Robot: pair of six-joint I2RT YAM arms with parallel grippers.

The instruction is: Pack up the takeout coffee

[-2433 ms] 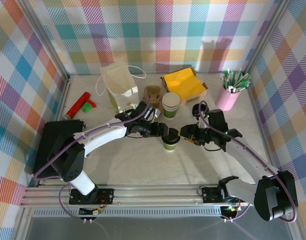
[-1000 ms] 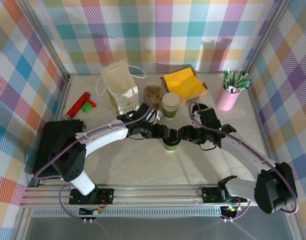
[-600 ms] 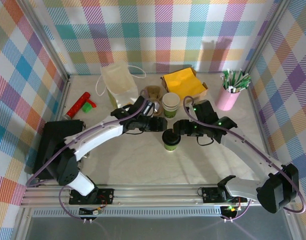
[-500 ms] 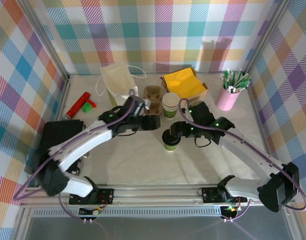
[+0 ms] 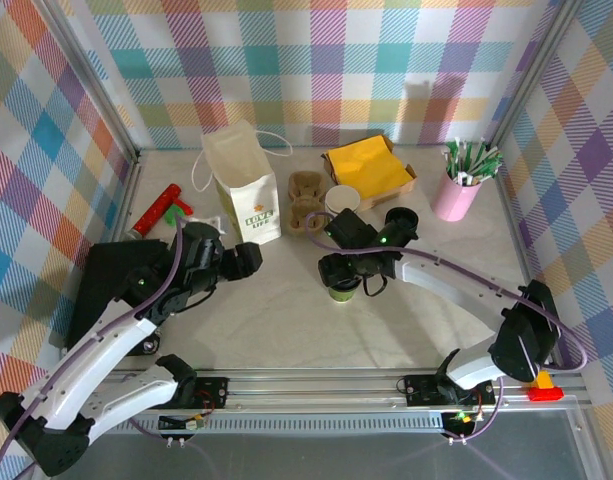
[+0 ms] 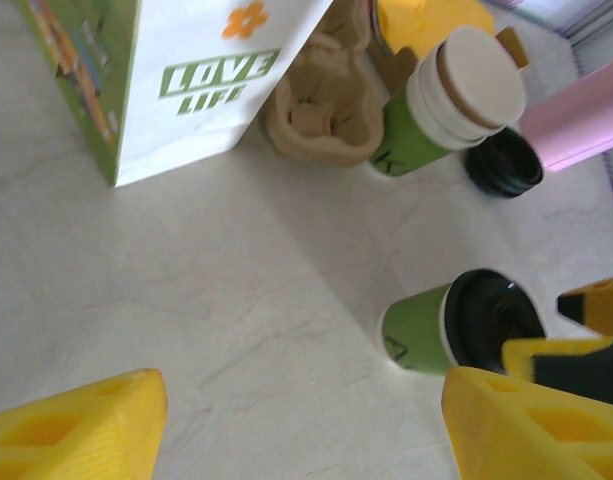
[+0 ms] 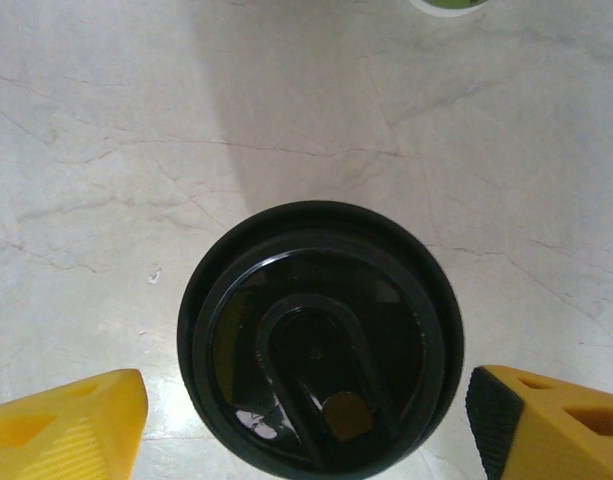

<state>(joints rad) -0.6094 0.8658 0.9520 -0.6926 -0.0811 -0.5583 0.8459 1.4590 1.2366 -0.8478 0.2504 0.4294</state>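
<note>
A pale marbled tabletop carries a white paper bag, cardboard cup carrier, cup stack and lidded coffee cup. A pink cup stands far right.

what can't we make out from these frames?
- Lid seating: the right wrist view looks straight down on the black lid, hiding its rim joint; in the top view the right gripper covers most of the cup.
- Cup contents: hidden by the lid.
- Mouth of the paper bag: cut off by the left wrist view's top edge.
- Print on the cup's green band: too small, left wrist view.
</note>
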